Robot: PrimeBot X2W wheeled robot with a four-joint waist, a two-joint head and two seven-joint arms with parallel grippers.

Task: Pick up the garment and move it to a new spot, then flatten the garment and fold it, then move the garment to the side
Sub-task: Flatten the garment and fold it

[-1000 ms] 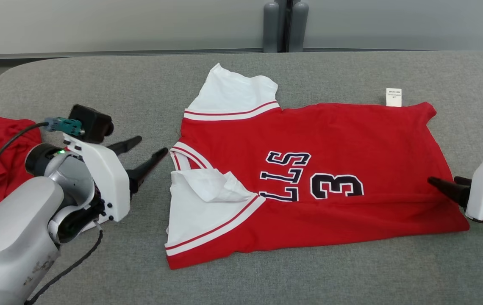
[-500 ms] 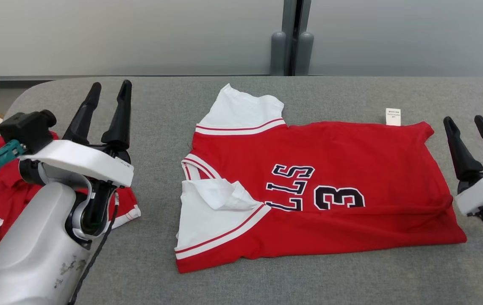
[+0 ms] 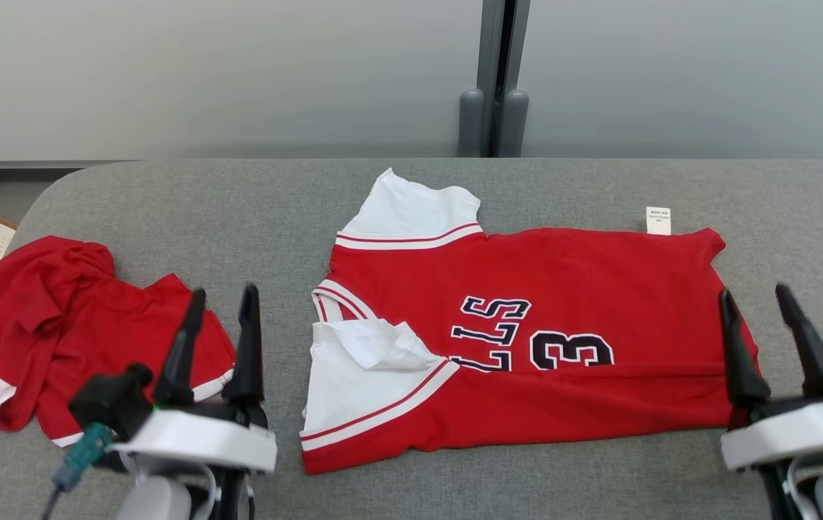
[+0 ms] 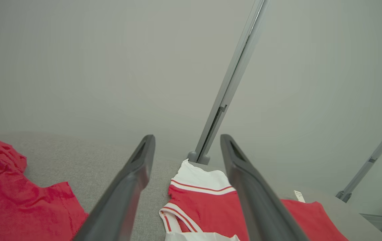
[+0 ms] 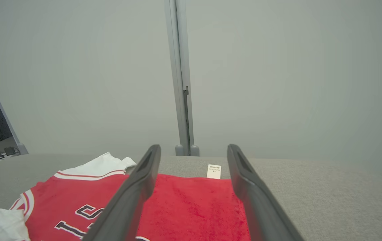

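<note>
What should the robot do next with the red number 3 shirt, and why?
Probably the left gripper should reach across to the near white sleeve and smooth it out. That sleeve is bunched and flipped over, while the rest of the red shirt lies fairly flat. The left gripper is open, empty and close beside it; the right gripper is at the far hem end.

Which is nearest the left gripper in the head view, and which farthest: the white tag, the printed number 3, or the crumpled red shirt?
From the left gripper, jaws open:
1. The crumpled red shirt, right beside it on the left.
2. The number 3, printed on the jersey, off to the right.
3. The white tag, at the jersey's far right corner.
</note>
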